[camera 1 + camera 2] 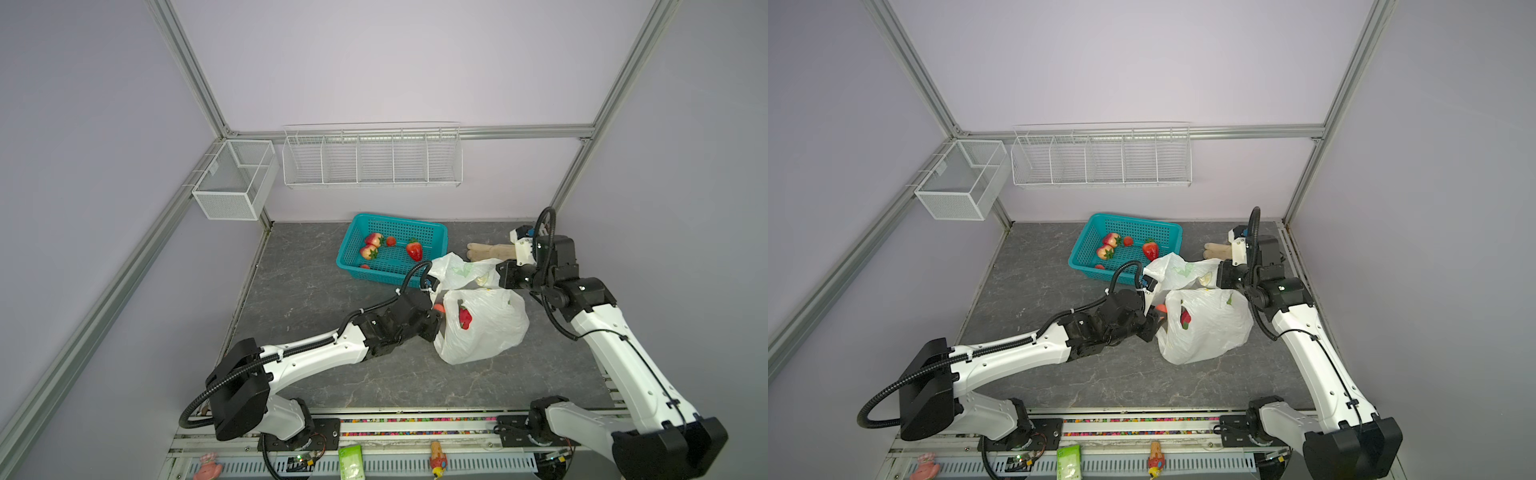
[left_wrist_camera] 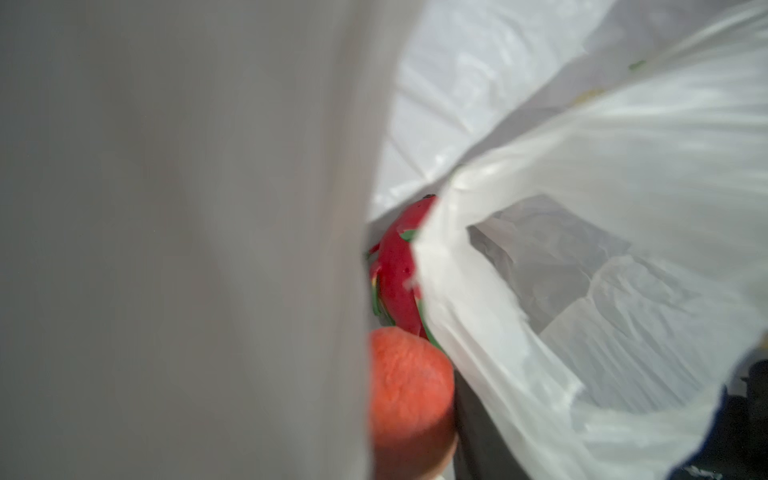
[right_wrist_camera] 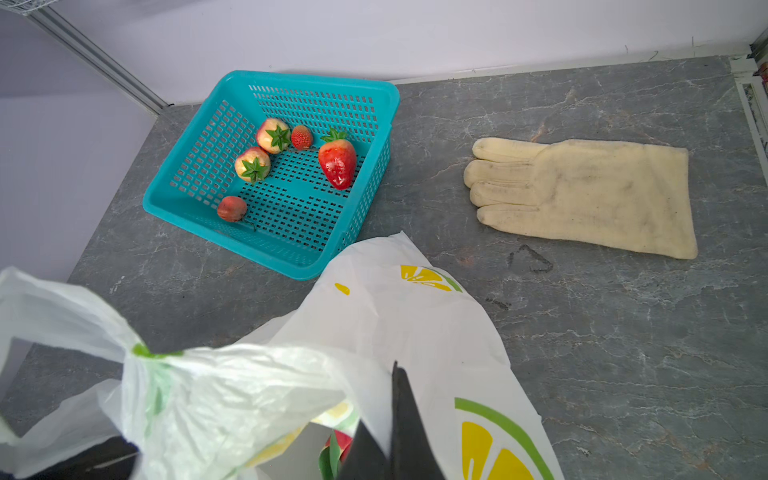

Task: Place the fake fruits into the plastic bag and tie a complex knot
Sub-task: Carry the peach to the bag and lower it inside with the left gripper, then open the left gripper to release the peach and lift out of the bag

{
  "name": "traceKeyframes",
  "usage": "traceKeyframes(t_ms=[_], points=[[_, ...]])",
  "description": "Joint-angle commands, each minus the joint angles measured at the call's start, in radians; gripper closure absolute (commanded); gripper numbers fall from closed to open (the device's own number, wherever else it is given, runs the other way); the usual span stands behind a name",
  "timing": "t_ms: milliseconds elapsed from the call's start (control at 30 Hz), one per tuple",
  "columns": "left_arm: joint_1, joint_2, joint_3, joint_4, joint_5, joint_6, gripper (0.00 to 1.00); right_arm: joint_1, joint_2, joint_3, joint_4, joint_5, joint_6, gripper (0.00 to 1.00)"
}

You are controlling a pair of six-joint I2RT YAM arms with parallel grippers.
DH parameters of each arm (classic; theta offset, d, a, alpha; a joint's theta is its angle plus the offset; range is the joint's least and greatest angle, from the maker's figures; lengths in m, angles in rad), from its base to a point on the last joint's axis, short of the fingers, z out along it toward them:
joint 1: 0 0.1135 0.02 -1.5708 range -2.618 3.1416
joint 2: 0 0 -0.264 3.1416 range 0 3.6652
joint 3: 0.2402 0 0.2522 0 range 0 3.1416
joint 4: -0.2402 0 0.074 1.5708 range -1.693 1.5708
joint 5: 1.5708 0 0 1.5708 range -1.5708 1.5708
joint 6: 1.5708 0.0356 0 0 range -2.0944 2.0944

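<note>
The plastic bag (image 1: 490, 328) (image 1: 1212, 328) lies crumpled at mid-table, white with lemon prints, its mouth facing left. My left gripper (image 1: 436, 313) (image 1: 1156, 316) sits at that mouth, shut on a red-peach fruit (image 1: 439, 308) (image 2: 409, 395); bag film (image 2: 623, 187) hides half the left wrist view. A bright red fruit with green leaves (image 1: 464, 318) (image 2: 397, 274) lies inside the bag. My right gripper (image 1: 498, 279) (image 3: 392, 399) is shut on the bag's upper edge (image 3: 395, 316), holding it up. Several fake fruits, among them a strawberry (image 1: 414, 249) (image 3: 337, 162), lie in the basket.
The teal lattice basket (image 1: 399, 222) (image 3: 199, 158) stands behind the bag, touching it. A beige glove (image 1: 490, 250) (image 3: 590, 195) lies flat at the back right, near my right wrist. White wire racks (image 1: 372, 158) and a mesh box (image 1: 232, 183) hang on the walls.
</note>
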Motion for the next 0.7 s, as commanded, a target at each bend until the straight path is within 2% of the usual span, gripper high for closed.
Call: traceKeyframes(t_ms=[0,67,200,333,567,667], points=[[0.01,0.027,0.043,0.045,-0.085,-0.067,0.63,-0.005,-0.017,0.009,-0.009,-0.014,-0.005,0.94],[0.01,0.067,0.087,0.027,-0.081,-0.066,0.61,-0.005,-0.015,0.007,-0.004,-0.023,-0.001,0.94],[0.009,0.156,0.177,0.054,0.059,-0.034,0.6,-0.005,-0.01,0.001,0.007,-0.051,0.009,0.94],[-0.002,0.21,0.221,0.117,0.15,-0.041,0.58,-0.005,-0.011,0.001,0.005,-0.057,0.009,0.94],[-0.001,0.311,0.282,0.154,0.172,-0.037,0.54,-0.006,-0.014,-0.003,0.005,-0.062,0.008,0.94],[0.005,0.351,0.294,0.161,0.143,-0.026,0.5,-0.005,-0.023,-0.012,0.005,-0.056,0.008,0.94]])
